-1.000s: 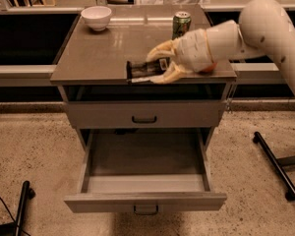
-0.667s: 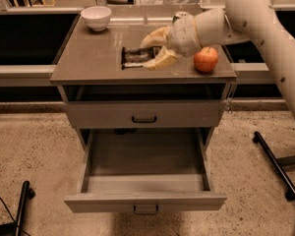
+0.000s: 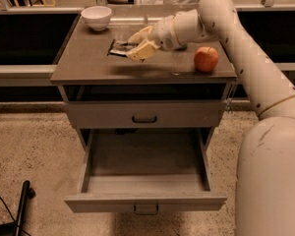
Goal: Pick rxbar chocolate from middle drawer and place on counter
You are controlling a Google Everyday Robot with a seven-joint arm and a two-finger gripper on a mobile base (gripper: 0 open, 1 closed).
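Reaching over the surface [image 3: 88, 63] from the picture's right, the arm [image 3: 236, 43] carries the end effector [image 3: 132, 48] above the front half of the slab. Its two pale fingers [image 3: 141, 52] are drawn in on the rxbar chocolate [image 3: 118, 48], pinching one end, so that the dark wrapper sticks out past the fingertips toward the picture's left. The bar lies nearly flat and low over the top; it is held clear of the top, and a shadow falls just in front of the end effector.

Behind the end effector and to its left stands a white bowl [image 3: 97, 17], near the back corner and apart from the bar. To its right, well clear of the fingers and beneath the forearm, sits a red apple [image 3: 206, 59] by the front edge.

Below the end effector the upper drawer front [image 3: 144, 114] is shut. Lower down, the middle drawer [image 3: 145, 200] is pulled out, its floor bare.
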